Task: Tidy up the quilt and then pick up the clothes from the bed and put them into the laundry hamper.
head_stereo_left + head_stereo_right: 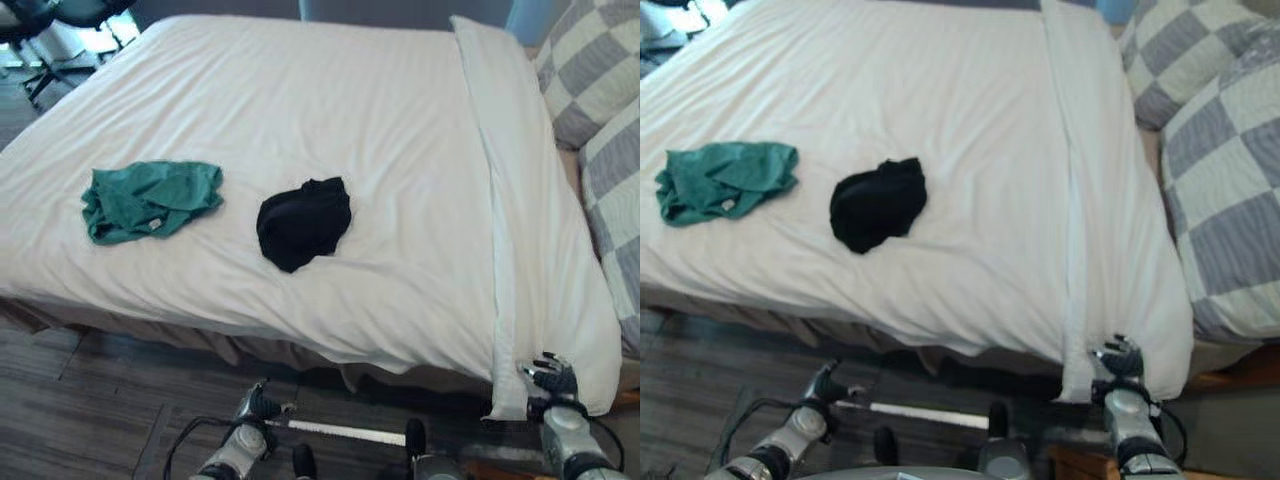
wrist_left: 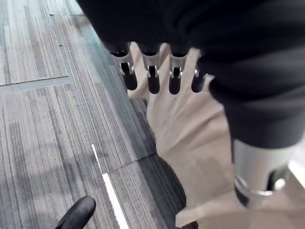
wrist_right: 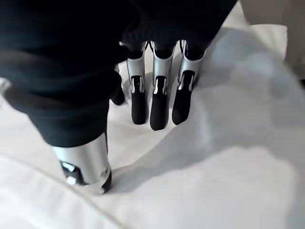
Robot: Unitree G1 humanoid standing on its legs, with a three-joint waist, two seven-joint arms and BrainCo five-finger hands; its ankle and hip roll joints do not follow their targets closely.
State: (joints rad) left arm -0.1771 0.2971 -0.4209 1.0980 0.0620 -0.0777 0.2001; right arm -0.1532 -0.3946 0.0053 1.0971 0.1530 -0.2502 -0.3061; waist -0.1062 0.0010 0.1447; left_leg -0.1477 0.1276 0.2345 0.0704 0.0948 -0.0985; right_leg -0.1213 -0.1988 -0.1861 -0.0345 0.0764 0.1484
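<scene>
Two grey-and-white checked pillows (image 1: 1225, 190) are seen at the head of the bed, at about 2 o'clock in the eye views, one lying partly over the other. A dark striped carpet floor (image 2: 43, 138) is laid in tiles, with a thin white line (image 2: 108, 188) marked across it at 6 o'clock. A beige bed skirt (image 2: 190, 143) is hung down to the floor. Black chair legs (image 1: 40, 75) are glimpsed at 10 o'clock.

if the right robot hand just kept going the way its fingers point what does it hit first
Most likely the white quilt. The right robot hand has straight fingers aimed at the folded-over quilt edge hanging at the bed's near corner, with no other object between; the remaining gap is hard to judge.
</scene>
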